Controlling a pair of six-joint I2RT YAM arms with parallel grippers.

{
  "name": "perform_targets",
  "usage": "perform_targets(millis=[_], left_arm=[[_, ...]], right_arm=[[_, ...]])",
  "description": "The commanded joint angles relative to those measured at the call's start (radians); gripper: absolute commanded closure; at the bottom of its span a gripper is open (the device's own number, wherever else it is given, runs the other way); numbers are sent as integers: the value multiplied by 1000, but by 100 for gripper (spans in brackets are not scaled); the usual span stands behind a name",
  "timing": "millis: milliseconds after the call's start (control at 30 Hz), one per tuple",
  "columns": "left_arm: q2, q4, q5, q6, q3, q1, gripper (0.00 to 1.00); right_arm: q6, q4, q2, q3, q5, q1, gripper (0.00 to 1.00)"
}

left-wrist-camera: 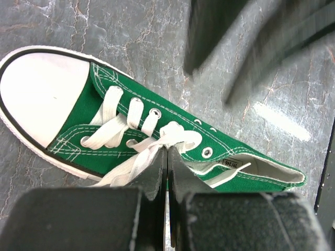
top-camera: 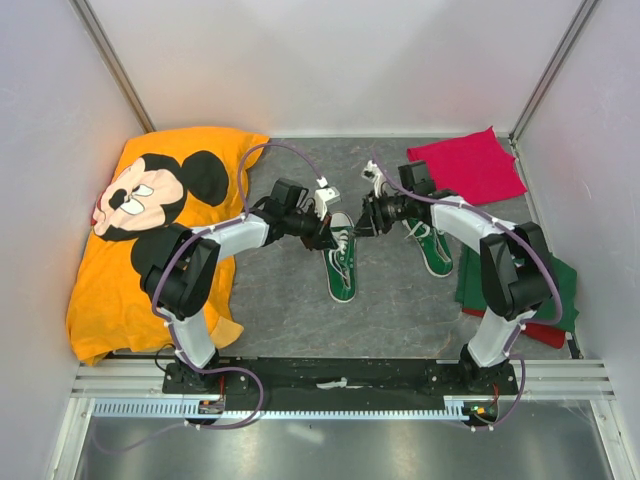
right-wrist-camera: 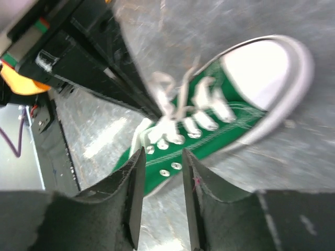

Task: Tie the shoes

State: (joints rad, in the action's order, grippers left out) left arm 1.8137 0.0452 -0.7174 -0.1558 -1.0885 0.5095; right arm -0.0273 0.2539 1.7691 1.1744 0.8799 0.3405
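Closest in the left wrist view, the left gripper (left-wrist-camera: 166,157) has its two black padded fingers pressed together on a flat white lace (left-wrist-camera: 131,166), pinching it just beside the top eyelets of the central green canvas low-top sneaker (left-wrist-camera: 78,112). That sneaker lies flat on the grey marbled tabletop (top-camera: 290,320); its white rubber toe cap (left-wrist-camera: 42,89) is well clear of the fingers. In the right wrist view the right gripper (right-wrist-camera: 161,157) hangs over the same sneaker with a narrow gap between its fingers. Nothing is held in that gap, and the eyelet row shows through it. The two grippers nearly meet above the lacing, the left one's tapered tip reaching the laces just ahead of the right one's fingers. From above, the central sneaker (top-camera: 341,262) sits mid-table with its heel end toward the arm bases. The second green sneaker (top-camera: 432,248) lies just to its right, partly under the right forearm, with a bare strip of table between the two. Bare tabletop runs from the central sneaker's heel to the black base rail (top-camera: 330,378), and more lies behind the grippers up to the back wall. A yellow cartoon-mouse cloth (top-camera: 100,290) fills the left side, a red cloth (top-camera: 470,165) the far right corner, and a folded dark green cloth (top-camera: 562,285) lies against the right wall.
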Motion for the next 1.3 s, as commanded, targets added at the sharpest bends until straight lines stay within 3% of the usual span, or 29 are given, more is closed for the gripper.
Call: perform_targets(millis=[0, 133, 333, 1100, 1200, 1267], left_arm=[[-16, -41, -30, 12, 7, -5, 99], [-11, -70, -42, 12, 6, -5, 99], [-5, -74, -56, 2, 4, -6, 98], [-1, -68, -105, -22, -5, -6, 98], [1, -68, -108, -27, -5, -5, 98], [3, -68, -108, -30, -5, -6, 97]], right_arm=[[-121, 34, 7, 62, 16, -47, 61], [-190, 42, 38, 73, 21, -41, 66], [-278, 59, 81, 85, 16, -14, 62], [-261, 35, 132, 133, 39, 61, 60], [-260, 33, 132, 133, 48, 61, 66], [-260, 33, 128, 131, 53, 61, 80]])
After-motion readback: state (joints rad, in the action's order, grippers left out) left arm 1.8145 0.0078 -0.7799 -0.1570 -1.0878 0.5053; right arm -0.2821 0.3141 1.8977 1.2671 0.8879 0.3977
